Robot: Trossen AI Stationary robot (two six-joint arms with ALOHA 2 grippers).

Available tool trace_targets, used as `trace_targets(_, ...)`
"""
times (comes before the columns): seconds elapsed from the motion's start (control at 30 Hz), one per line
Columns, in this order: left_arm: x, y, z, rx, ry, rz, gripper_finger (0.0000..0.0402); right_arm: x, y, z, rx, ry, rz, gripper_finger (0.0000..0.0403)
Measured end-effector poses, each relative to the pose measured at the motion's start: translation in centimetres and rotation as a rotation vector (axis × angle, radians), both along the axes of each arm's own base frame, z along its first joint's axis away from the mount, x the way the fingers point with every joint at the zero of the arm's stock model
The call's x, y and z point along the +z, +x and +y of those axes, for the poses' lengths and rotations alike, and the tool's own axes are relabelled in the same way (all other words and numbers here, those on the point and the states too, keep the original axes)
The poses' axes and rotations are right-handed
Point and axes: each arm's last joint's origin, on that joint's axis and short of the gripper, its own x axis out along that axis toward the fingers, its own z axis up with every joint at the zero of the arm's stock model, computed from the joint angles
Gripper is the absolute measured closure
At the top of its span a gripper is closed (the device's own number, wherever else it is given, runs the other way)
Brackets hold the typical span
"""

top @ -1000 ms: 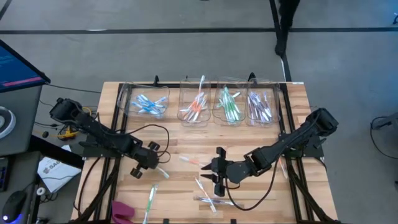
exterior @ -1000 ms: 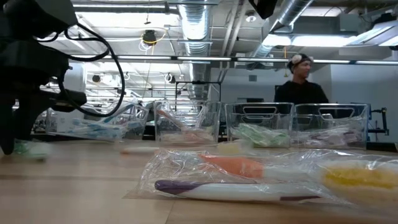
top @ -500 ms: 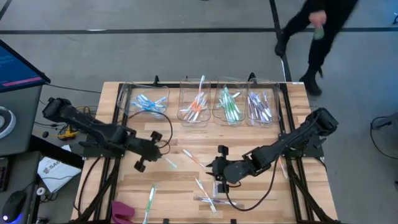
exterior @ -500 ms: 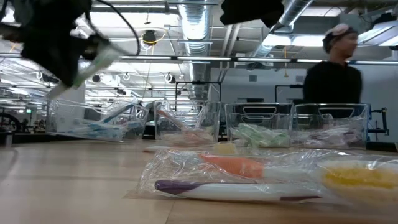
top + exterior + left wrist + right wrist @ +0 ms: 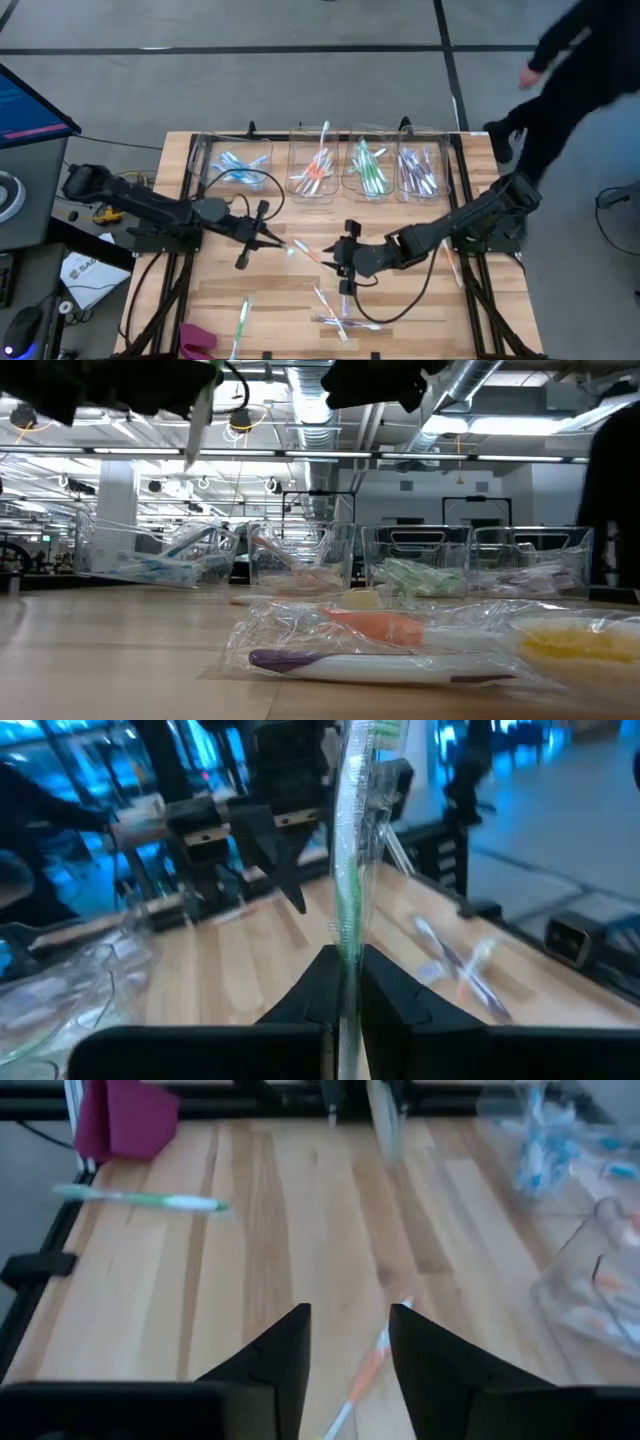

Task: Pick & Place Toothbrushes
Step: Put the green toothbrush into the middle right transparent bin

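Note:
My left gripper [image 5: 262, 234] hangs above the table's middle, shut on a wrapped green toothbrush [image 5: 350, 870], which the low view also shows as a toothbrush [image 5: 198, 422] high over the wood. My right gripper [image 5: 345, 263] is open and high over an orange toothbrush [image 5: 368, 1366] that lies flat on the table, untouched. Four clear bins [image 5: 322, 172] along the far edge hold blue, orange, green and purple toothbrushes. Several loose toothbrushes [image 5: 335, 312] lie near the near edge, and a green one [image 5: 242, 320] to their left. My left gripper pinches the green toothbrush between its two fingers by the handle [image 5: 346, 952]. The toothbrush stands roughly upright across the fingers, and its green head end [image 5: 378, 738] sticks up above them. It is lifted clear of the table and tilted.
A magenta cloth [image 5: 196, 338] lies at the near left corner. A wrapped purple toothbrush [image 5: 370, 660] lies close to the low camera. A person [image 5: 585, 70] moves past the table's far right corner. Bare wood lies between the bins and the grippers.
My left gripper has risen from the table with the green toothbrush and moved toward the right and far edges; the toothbrush is now lifted clear. My right gripper has shifted slightly toward the far edge. The person has walked rightward behind the table.

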Motion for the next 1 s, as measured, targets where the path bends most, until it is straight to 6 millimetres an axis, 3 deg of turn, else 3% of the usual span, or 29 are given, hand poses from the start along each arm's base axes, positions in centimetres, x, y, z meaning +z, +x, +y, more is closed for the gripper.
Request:
trace_targets(0.17, -1.4, 0.4, 0.3, 0.008, -0.024, -0.071, 0.0393, 0.9, 0.9, -0.8, 0.005, -0.015, -0.097, 0.0222)
trace_targets(0.4, -1.7, 1.8, 0.2, 0.009, -0.045, -0.202, 0.0393, 2.3, 2.2, -2.4, 0.003, -0.072, -0.234, 0.0165)
trace_targets(0.67, -2.7, 2.8, 0.7, 0.037, -0.064, -0.214, 0.0393, 2.8, 2.6, -3.0, 0.020, -0.132, -0.285, 0.0160)
trace_targets(1.0, -2.4, 4.0, 0.7, 0.045, -0.078, -0.220, 0.0393, 3.7, 3.2, -3.8, 0.104, -0.164, -0.365, 0.0163)
